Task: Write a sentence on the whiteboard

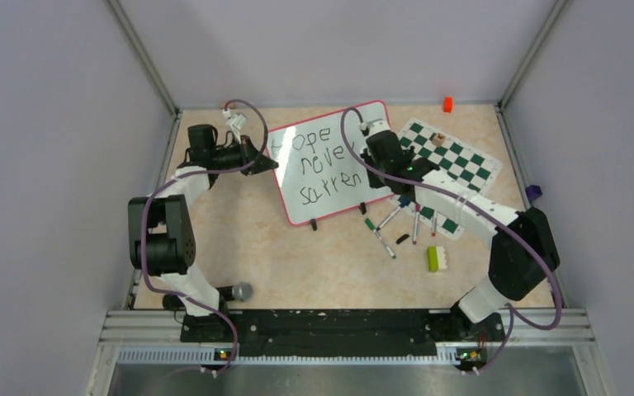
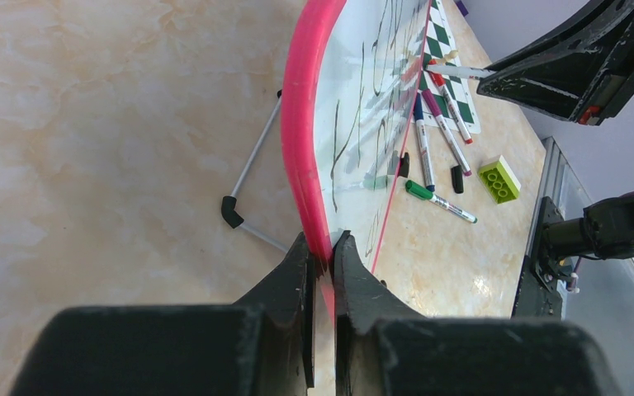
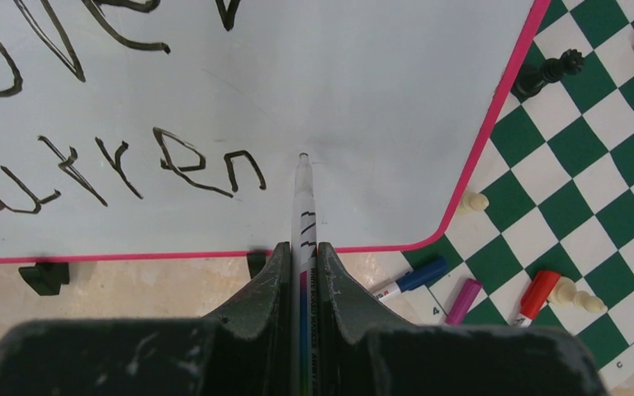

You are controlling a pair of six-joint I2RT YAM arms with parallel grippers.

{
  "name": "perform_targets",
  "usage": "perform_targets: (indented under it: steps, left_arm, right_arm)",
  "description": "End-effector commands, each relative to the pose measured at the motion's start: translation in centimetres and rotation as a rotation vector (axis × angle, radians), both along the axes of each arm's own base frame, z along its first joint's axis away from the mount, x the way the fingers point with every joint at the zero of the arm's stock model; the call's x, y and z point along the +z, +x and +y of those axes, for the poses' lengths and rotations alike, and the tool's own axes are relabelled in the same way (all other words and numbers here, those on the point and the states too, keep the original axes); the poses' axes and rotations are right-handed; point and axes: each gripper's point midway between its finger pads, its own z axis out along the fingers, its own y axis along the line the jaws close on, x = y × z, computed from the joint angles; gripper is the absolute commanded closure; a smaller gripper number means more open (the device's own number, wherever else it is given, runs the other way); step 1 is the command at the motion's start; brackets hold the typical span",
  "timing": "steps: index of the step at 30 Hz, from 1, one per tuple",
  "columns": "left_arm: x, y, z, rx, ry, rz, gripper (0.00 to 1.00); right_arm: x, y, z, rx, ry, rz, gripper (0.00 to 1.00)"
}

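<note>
The whiteboard (image 1: 330, 132), white with a pink rim, leans tilted at the table's middle back. Its sentence (image 1: 324, 162) reads "Hope never surren" in three dark lines; the last letters (image 3: 206, 165) show in the right wrist view. My left gripper (image 2: 324, 257) is shut on the whiteboard's pink rim (image 2: 297, 124) at its left edge (image 1: 262, 162). My right gripper (image 3: 303, 247) is shut on a marker (image 3: 303, 210). The marker's tip rests on the whiteboard (image 3: 396, 91) just right of "surren". In the top view this gripper (image 1: 377, 153) hangs over the board's right side.
A green-and-white chess mat (image 1: 462, 161) lies right of the board with a few chess pieces (image 3: 545, 73). Several loose markers (image 1: 396, 224) and a green brick (image 1: 434, 258) lie in front. The board's wire stand leg (image 2: 252, 161) reaches back. An orange block (image 1: 447, 104) sits at the back.
</note>
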Motion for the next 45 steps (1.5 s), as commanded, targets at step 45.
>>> perform_targets:
  steps: [45]
  left_arm:
    - [-4.1,1.4,0.8,0.068,0.172,-0.037,1.0]
  right_arm:
    - [-0.9,0.0,0.8,0.056,0.005,0.04,1.0]
